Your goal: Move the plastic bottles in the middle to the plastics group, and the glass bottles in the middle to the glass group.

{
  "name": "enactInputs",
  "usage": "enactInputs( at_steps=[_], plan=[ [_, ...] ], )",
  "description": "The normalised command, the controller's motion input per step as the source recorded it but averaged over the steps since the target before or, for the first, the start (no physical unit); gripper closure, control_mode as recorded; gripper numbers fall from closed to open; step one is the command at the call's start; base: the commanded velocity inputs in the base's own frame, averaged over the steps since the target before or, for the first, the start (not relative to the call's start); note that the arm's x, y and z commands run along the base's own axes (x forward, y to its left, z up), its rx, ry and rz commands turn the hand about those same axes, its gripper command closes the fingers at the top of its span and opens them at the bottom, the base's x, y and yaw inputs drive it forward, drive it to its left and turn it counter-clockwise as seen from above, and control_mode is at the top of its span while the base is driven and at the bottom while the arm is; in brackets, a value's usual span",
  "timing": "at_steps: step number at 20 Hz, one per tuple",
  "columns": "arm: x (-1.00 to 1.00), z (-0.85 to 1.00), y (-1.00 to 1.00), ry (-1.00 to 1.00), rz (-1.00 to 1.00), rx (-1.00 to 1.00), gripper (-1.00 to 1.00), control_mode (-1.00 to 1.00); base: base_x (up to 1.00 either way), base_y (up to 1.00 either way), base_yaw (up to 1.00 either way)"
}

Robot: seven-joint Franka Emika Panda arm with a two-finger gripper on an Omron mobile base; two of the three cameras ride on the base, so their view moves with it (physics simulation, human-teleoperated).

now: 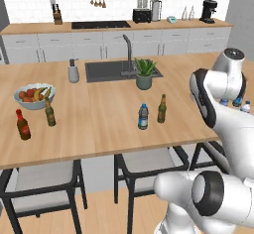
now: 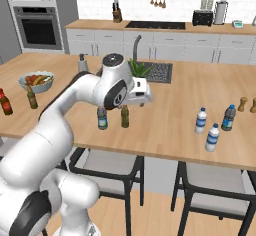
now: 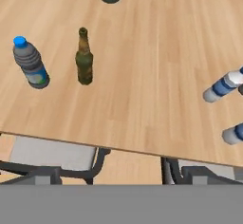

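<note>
- Mid-table, near the front edge, the blue-tinted plastic bottle stands just left of the olive-brown glass bottle, apart, both upright.
- Over on the right, the plastics group is half hidden behind the arm in the left base view.
- Far left, the glass group sits by the fruit bowl.
- Can't really see the tool's fingers; it's spread wide, holding nothing.

My glossy white arm of rounded, tube-like plastic segments carries dark grey discs at each joint, one ringed in black at my elbow. My bulbous white base shares the same dark circular cap.
</note>
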Motion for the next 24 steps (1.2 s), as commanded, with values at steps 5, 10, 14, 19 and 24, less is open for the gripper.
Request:
enactInputs(
  at_steps=[5,10,14,19,24],
  plan=[
    [-0.82,0.0,0.74,0.0,0.17,0.0,-1.0,-1.0,0.0,0.0,0.0],
    [-0.58,0.0,0.69,0.0,0.18,0.0,-1.0,-1.0,0.0,0.0,0.0],
    [0.13,0.06,0.97,0.0,0.02,0.0,-1.0,-1.0,0.0,0.0,0.0],
    [0.59,0.08,0.79,0.01,-0.11,0.0,-1.0,-1.0,0.0,0.0,0.0],
    [0.92,0.0,0.2,0.05,-0.14,0.0,-1.0,-1.0,0.0,0.0,0.0]
  ],
)
